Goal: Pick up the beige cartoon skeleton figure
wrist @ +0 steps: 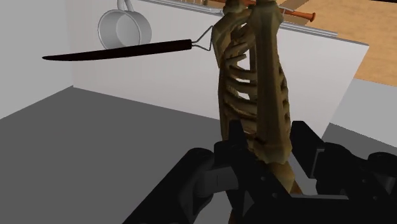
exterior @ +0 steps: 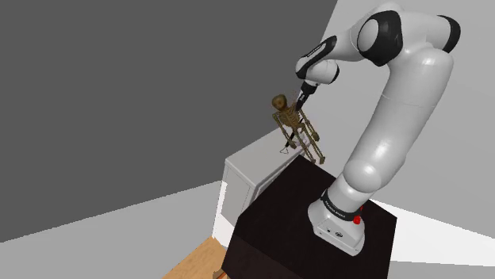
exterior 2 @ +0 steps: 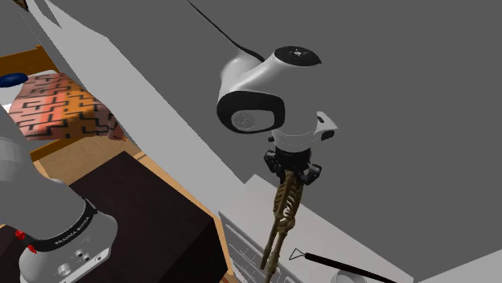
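The skeleton figure [exterior: 294,124] is tan-brown, with a round skull, a ribcage and thin legs. It hangs in the air above the white counter [exterior: 247,168], tilted, skull toward the shoulder view's left. My black gripper [exterior: 302,98] is shut on its torso from above. In the second exterior view the gripper [exterior 2: 291,170] points down and the skeleton [exterior 2: 282,215] dangles below it over the counter [exterior 2: 246,207]. In the wrist view the ribcage [wrist: 250,79] runs out from between the fingers [wrist: 238,139], with the gripper [wrist: 272,151] clasped on its lower end.
A long black utensil [wrist: 121,49] and a metal cup [wrist: 124,28] lie on the counter under the hand. The dark stand [exterior: 282,218] sits beside the counter. A bed with an orange patterned blanket [exterior 2: 60,104] stands farther off on wooden floor.
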